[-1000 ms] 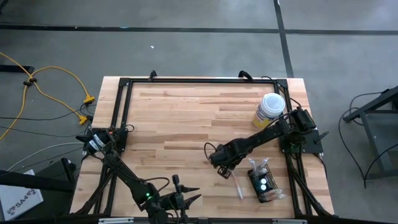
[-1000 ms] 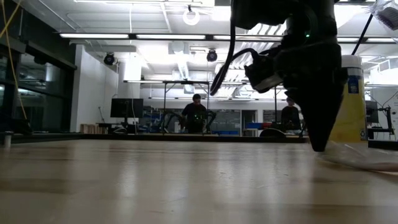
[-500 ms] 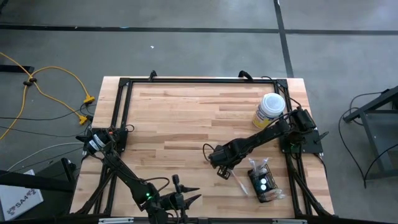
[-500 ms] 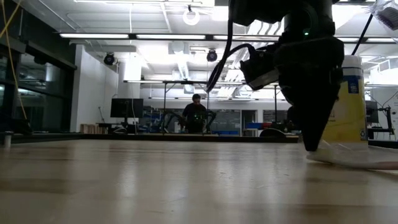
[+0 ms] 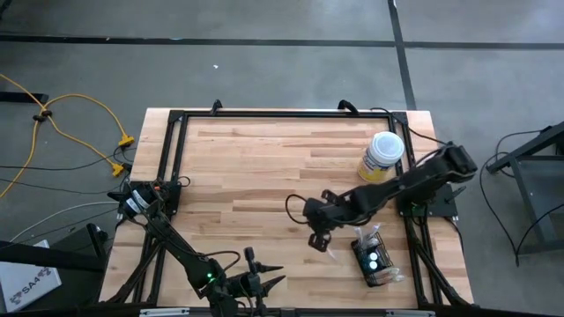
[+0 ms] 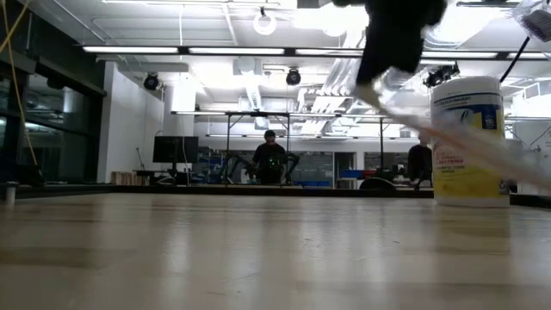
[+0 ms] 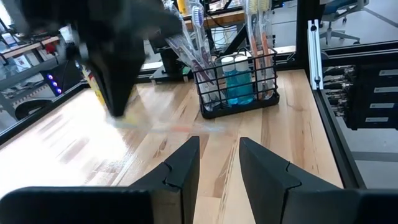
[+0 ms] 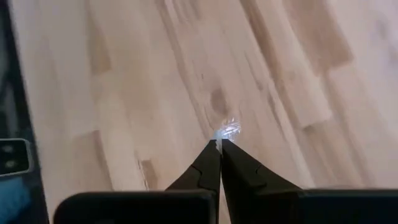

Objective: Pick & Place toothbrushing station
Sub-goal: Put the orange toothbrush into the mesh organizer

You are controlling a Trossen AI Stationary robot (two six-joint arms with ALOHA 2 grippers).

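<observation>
The toothbrushing station [image 7: 239, 87] is a small black wire basket. It stands on its base near the table's right front [image 5: 370, 255] and holds wrapped toothbrushes and blue bottles. Just left of it, my right gripper [image 5: 319, 239] hangs above the table, shut on one clear-wrapped toothbrush [image 6: 456, 129]. My left gripper [image 7: 219, 163] waits at the table's near edge [image 5: 264, 280], open, level and pointing toward the basket, with nothing between its fingers. My right gripper pinches one end of the clear-wrapped toothbrush [image 8: 227, 130] between its two fingertips, coming steeply from above. That end is raised, and the toothbrush slants down from it toward the basket [image 6: 516, 164]. Whether the low end touches the table, I cannot tell.
A yellow canister with a white lid [image 5: 381, 157] stands at the far right of the table, behind the basket. A black frame [image 5: 264, 114] runs along the table's edges. Bare wood [image 5: 247, 185] lies across the middle and left.
My right gripper has risen from the table top and tipped, taking the toothbrush's end up with it. The toothbrush lay flat beside the basket; now it slants, its held end high. My left arm has kept still.
</observation>
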